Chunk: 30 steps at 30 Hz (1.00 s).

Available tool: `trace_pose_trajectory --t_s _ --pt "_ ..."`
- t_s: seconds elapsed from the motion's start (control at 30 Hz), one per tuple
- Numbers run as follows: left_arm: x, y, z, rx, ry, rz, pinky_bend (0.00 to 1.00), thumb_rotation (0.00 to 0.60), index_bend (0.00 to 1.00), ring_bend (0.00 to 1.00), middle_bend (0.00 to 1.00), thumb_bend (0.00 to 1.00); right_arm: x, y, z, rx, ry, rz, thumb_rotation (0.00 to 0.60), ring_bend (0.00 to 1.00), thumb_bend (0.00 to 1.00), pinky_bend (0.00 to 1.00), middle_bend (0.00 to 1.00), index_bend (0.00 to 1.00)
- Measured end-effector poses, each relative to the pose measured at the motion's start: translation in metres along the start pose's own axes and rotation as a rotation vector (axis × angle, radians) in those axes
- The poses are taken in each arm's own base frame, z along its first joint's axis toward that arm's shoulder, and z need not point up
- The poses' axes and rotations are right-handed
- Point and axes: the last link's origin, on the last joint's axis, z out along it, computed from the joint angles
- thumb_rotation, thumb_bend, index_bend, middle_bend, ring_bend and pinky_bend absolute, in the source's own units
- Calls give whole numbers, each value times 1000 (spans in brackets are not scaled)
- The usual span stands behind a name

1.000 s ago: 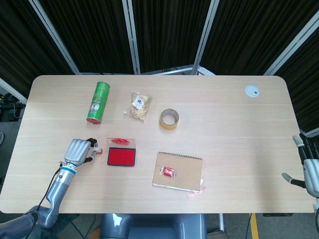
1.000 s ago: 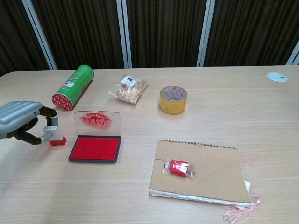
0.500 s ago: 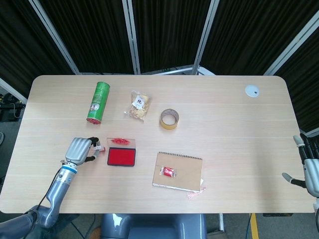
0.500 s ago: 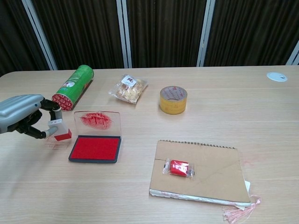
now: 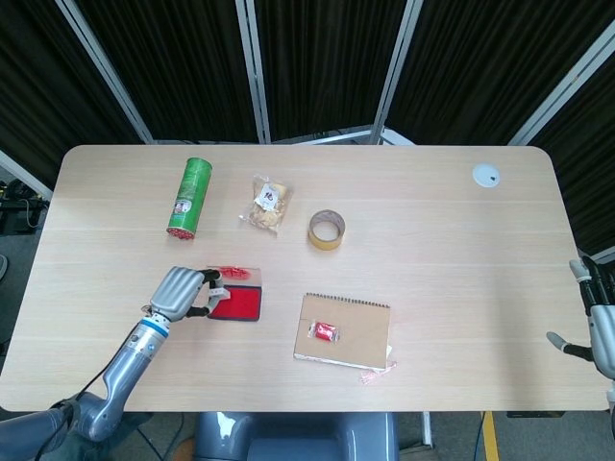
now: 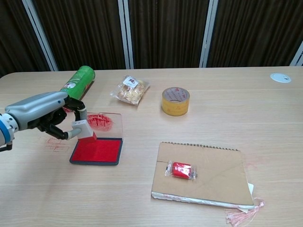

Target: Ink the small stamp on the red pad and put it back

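Left hand (image 6: 45,116) pinches small stamp (image 6: 84,130) tilted, red face at far-left corner of red pad (image 6: 102,150). Pad lies right of hand; level stamp before you press. Right hand (image 5: 598,331) far off, fingers apart, holding nothing.

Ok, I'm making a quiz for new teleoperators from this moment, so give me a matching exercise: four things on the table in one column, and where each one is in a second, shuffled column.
Things:
1. small stamp
2. wrapped red candy
3. green can
4. tape roll

Places:
A. lying on its side at the far left of the table
B. on the brown notebook
C. pinched in the left hand, over the red pad
D. standing alone right of the snack bag

Pairs: 1-C, 2-B, 3-A, 4-D
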Motion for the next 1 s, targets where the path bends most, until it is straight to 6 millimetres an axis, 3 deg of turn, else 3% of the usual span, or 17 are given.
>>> trace_pose_trajectory --t_s 1.0 --pt "-40 0 9 16 -46 82 906 600 590 833 525 380 0 5 3 -16 -1 5 600 0 0 0 0 0"
